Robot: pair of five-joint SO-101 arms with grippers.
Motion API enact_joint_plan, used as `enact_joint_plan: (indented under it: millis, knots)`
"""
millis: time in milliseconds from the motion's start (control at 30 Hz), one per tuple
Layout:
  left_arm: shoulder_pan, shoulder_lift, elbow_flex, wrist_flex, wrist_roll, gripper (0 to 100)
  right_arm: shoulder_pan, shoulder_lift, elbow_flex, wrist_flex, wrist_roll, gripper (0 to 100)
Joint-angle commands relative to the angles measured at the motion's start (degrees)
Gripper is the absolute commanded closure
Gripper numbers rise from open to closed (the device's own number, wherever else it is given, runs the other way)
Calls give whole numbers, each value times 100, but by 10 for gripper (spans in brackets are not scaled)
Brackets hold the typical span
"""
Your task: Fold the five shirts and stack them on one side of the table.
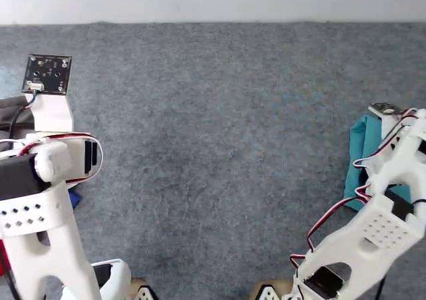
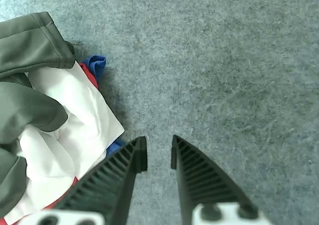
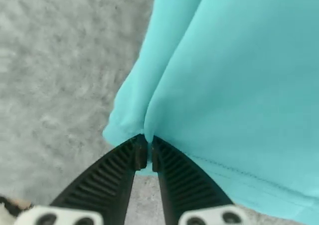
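The right end effector (image 3: pixel 144 146) is closed to a sliver, its tips nipping a fold at the edge of the teal shirt (image 3: pixel 224 85), which lies at the right side of the counter (image 1: pixel 219 127). The left end effector (image 2: pixel 158 152) hangs slightly parted and empty over bare counter, just beside the pile of shirts (image 2: pixel 65 135). The nip looks shallow, so a pull may slip the cloth free or lift one layer only, spoiling the fold.

No readable text, label, number or sign appears anywhere.
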Motion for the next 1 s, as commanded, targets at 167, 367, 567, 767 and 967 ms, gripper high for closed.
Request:
enact_joint_plan:
  millis: [167,367,567,767,967]
  knots:
    - [53,-44,-4,-9,-44,903,101,-901,-70,1015,580,990]
    - [53,-44,-4,-9,-44,903,-4,-804,-35,1051,580,990]
    - [53,-44,-4,-9,-44,903,-356,-611,-62,1051,369,987]
    - [53,-44,-4,-9,-44,903,-620,-620,-70,1059,105,945]
    - [35,-44,-4,0,-44,903,-391,-848,-70,1112,97,766]
